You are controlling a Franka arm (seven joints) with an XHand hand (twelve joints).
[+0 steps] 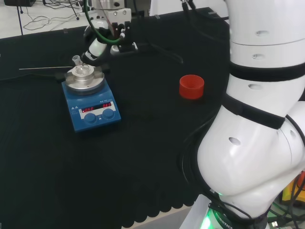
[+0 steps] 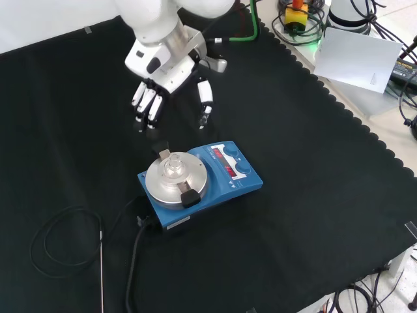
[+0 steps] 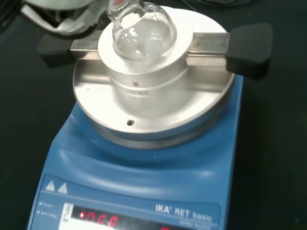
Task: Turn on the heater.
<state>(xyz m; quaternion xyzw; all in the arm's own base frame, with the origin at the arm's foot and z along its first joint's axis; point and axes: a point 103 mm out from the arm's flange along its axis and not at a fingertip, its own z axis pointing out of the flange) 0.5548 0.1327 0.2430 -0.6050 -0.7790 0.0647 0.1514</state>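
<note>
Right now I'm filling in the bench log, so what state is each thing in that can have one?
heater: red displays lit, cable attached.
flask: upright in the metal block on the heater plate, looks empty.
robot hand: open, fingers pointing down, above the cloth beyond the heater, touching nothing.
red cup: upright on the cloth, apart from the heater.

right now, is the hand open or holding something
The hand is open: fingers hang relaxed above the cloth, holding nothing, apart from the heater.
</note>
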